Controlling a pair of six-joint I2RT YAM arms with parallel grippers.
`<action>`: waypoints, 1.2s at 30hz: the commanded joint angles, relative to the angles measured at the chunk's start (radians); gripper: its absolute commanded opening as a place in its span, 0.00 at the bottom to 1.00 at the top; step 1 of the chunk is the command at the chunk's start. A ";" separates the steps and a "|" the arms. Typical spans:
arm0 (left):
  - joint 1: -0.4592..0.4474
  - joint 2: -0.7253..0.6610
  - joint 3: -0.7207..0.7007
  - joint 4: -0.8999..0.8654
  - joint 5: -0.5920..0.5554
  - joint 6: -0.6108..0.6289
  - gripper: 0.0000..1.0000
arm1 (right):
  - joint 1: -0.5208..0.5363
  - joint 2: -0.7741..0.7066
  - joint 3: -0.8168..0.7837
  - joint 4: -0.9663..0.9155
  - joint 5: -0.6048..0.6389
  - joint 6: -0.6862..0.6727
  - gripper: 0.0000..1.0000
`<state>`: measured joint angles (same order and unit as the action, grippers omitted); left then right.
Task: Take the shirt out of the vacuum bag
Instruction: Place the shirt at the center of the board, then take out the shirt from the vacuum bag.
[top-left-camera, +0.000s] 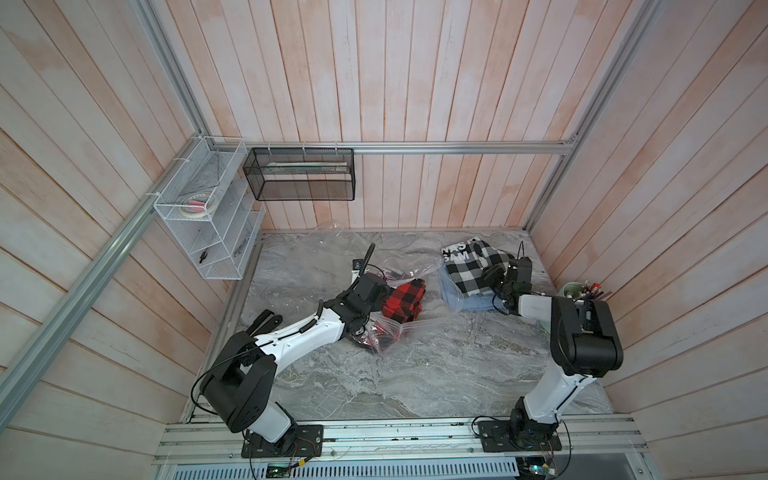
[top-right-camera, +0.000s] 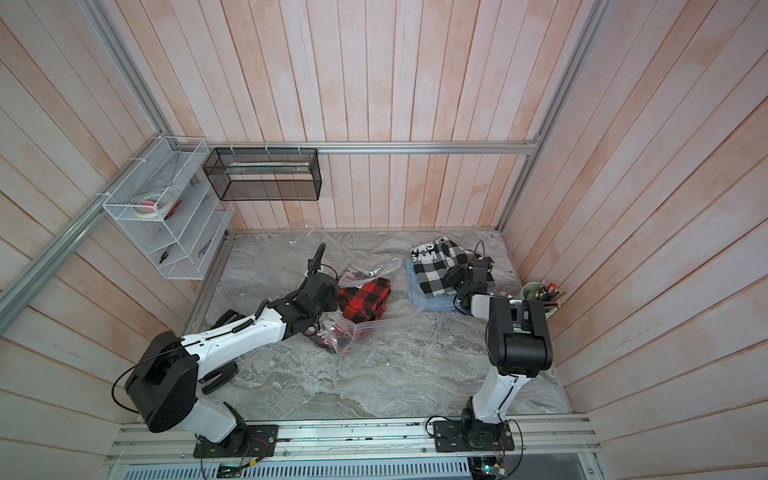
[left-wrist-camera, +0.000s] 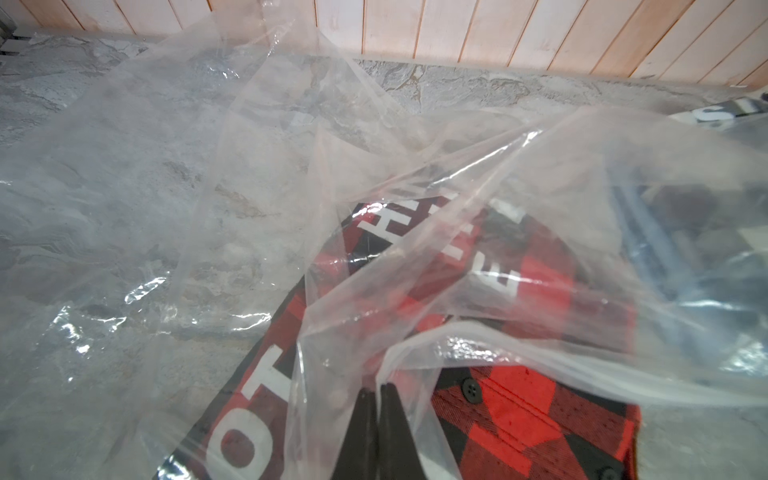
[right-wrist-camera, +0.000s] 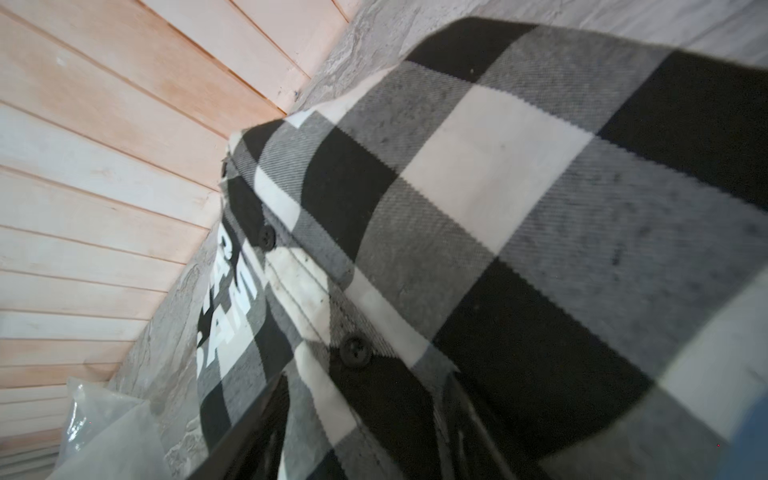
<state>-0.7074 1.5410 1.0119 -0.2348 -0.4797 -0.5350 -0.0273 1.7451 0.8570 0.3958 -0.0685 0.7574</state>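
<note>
The left end effector (left-wrist-camera: 377, 392), black and tapered, is pinched closed on a fold of the vacuum bag (left-wrist-camera: 174, 216). The bag is clear, glossy, crinkled film lying mid-counter (top-left-camera: 415, 386), draped over the red-and-black checked shirt (left-wrist-camera: 519, 415). The right end effector (top-left-camera: 490, 277) rests on a black-and-white checked shirt (top-left-camera: 469, 270); it is part open, not gripping.

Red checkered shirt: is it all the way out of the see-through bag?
No, the left wrist view shows the vacuum bag lying over the lettered part of the red checkered shirt.
</note>
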 joint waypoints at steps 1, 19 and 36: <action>-0.013 -0.037 0.026 -0.023 -0.011 -0.003 0.00 | 0.066 -0.142 0.011 -0.059 0.097 -0.102 0.63; -0.042 -0.110 0.033 -0.071 -0.023 0.004 0.00 | 0.565 -0.432 -0.182 -0.071 0.113 -0.093 0.65; -0.077 -0.126 0.067 -0.091 -0.041 0.006 0.00 | 0.723 -0.351 -0.304 0.023 0.053 -0.014 0.68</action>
<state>-0.7746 1.4376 1.0458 -0.3073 -0.4938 -0.5346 0.6922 1.3411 0.5644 0.3832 0.0235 0.7143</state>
